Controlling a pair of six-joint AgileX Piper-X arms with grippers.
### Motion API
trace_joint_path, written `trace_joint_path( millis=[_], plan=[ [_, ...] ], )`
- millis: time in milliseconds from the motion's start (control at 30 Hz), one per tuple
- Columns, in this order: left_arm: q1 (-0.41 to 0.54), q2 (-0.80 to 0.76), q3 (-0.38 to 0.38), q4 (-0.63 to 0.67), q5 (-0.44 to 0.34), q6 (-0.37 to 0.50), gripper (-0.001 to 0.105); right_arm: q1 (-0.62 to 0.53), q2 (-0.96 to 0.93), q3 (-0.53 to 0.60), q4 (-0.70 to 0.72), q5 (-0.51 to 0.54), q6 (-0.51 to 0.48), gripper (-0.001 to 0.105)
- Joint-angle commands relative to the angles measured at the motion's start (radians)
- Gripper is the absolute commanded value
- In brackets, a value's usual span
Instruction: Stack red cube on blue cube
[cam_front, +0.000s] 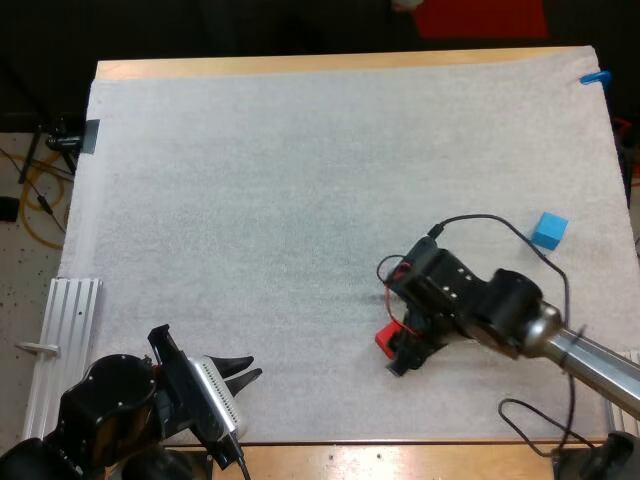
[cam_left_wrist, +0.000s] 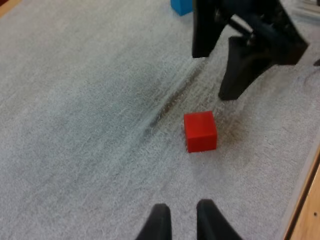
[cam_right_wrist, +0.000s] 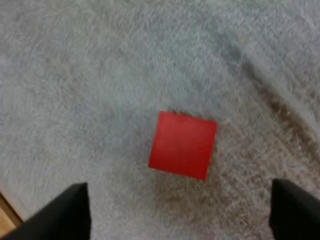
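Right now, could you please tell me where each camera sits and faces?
High view: behind the robot, facing forward and down over the white mat; left arm and right arm show.
Left wrist view: on the left arm, facing across the mat to the small red cube; its nearly closed jaws show.
Right wrist view: on the right arm, facing down onto that cube; its open jaws show.
All three share the red cube.
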Motion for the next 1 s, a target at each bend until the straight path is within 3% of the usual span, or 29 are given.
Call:
trace_joint_path(
  millis=[0, 700, 767, 933, 967],
  plan=[
    [-0.004, 0.003, -0.006, -0.003, -0.003, 0.006, 0.011, 0.002, 0.022, -0.008, -0.027, -0.006, 0.041, 0.074],
    [-0.004, 0.003, -0.001, -0.003, -0.003, 0.006, 0.011, 0.002, 0.303, -0.008, -0.127, -0.004, 0.169, 0.073],
    [-0.004, 0.003, -0.001, -0.003, -0.003, 0.006, 0.011, 0.002, 0.314, -0.008, -0.127, 0.002, 0.173, 0.067],
    [-0.004, 0.003, -0.001, -0.003, -0.003, 0.006, 0.011, 0.002, 0.316, -0.011, -0.133, -0.001, 0.175, 0.035],
    [-0.004, 0.003, -0.001, -0.003, -0.003, 0.006, 0.011, 0.002, 0.316, -0.011, -0.133, -0.001, 0.175, 0.034]
  ],
)
